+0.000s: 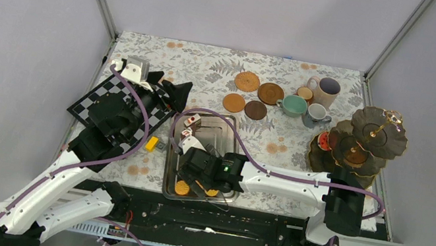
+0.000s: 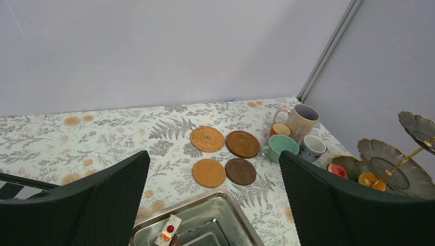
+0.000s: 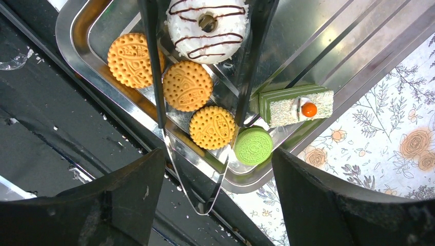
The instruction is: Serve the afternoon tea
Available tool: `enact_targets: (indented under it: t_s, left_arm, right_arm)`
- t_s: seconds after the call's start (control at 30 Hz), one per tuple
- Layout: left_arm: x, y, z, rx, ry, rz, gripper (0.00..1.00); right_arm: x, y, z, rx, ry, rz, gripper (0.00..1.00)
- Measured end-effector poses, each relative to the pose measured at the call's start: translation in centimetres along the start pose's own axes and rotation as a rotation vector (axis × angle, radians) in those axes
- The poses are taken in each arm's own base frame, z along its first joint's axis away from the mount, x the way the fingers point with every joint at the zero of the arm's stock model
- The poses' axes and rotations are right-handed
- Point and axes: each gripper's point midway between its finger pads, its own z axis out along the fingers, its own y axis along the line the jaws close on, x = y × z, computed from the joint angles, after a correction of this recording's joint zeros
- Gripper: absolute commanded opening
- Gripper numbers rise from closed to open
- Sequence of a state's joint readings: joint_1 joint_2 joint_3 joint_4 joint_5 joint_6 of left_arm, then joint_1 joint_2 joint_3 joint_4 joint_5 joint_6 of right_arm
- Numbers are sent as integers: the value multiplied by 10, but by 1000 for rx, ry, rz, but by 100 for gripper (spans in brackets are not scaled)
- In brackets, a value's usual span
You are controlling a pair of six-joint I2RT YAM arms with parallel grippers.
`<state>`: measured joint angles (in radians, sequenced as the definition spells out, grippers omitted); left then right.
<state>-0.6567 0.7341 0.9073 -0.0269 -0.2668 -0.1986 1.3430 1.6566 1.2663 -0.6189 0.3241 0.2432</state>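
My right gripper (image 3: 218,154) (image 1: 187,181) hangs open over the near end of the steel tray (image 3: 77,46). Metal tongs (image 3: 205,210) lie between its fingers untouched, their arms straddling a white donut (image 3: 208,31). Orange biscuits (image 3: 187,84), a green biscuit (image 3: 253,146) and a green cake slice (image 3: 295,105) lie beside it. My left gripper (image 2: 213,154) (image 1: 173,92) is open and empty over the tray's far-left corner, facing round coasters (image 2: 208,138) and the mugs (image 2: 283,146). The three-tier stand (image 1: 362,144) at the right carries a red pastry (image 1: 324,141).
A chessboard (image 1: 95,102) lies under the left arm. A small yellow piece (image 1: 151,144) sits left of the tray. A white cake slice (image 2: 168,230) lies at the tray's far end. The table's dark front rail (image 3: 61,118) runs just beyond the tray's near rim.
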Motion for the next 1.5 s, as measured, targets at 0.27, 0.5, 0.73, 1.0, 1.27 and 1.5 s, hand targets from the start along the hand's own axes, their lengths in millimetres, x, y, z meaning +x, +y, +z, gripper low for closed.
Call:
enact_targets:
  t_s: [0.27, 0.5, 0.73, 1.0, 1.27, 1.5]
  left_arm:
    - [0, 0, 0, 1, 0, 0, 99]
    - [0, 0, 0, 1, 0, 0, 99]
    - [0, 0, 0, 1, 1, 1, 99]
    - [3, 0, 2, 1, 10, 4, 99]
    - [4, 0, 2, 2, 11, 10, 99]
    - [6, 0, 4, 2, 17, 12, 99]
  right_arm:
    - [1, 0, 2, 7, -2, 22, 100]
    - [25, 15, 19, -27, 17, 24, 100]
    - [50, 30, 49, -3, 68, -23, 99]
    - [58, 29, 61, 21, 74, -14, 100]
    - [50, 28, 53, 19, 41, -3, 100]
    - [39, 24, 45, 32, 11, 4, 100]
